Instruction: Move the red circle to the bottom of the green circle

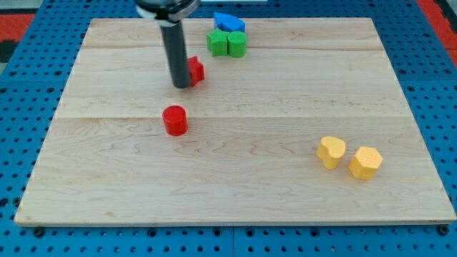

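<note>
The red circle stands on the wooden board a little left of centre. The green circle sits near the view's top, touching a green block on its left. My tip is above the red circle in the view, apart from it, and touches the left side of another red block, which the rod partly hides.
A blue block lies just above the green pair at the board's top edge. Two yellow blocks sit at the view's lower right. A blue pegboard surrounds the board.
</note>
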{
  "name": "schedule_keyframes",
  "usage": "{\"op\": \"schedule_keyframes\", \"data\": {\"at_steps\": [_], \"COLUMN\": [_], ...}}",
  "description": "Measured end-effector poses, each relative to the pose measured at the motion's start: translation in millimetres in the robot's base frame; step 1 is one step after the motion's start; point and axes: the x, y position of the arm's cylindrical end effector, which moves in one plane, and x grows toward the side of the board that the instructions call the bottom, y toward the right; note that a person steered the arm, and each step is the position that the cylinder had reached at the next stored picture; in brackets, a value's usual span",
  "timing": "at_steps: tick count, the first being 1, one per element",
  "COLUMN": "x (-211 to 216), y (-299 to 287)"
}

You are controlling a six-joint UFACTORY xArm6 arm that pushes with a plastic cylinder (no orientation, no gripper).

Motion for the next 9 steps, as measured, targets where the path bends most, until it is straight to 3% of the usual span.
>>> {"op": "schedule_keyframes", "data": {"at_steps": [1,2,3,4,5,8,9], "x": [-19.7,19.8,123.8,154.4,130.4,5.2,0.0], "y": [29.8,32.7,65.3,13.4,-30.3,39.1,56.0]}}
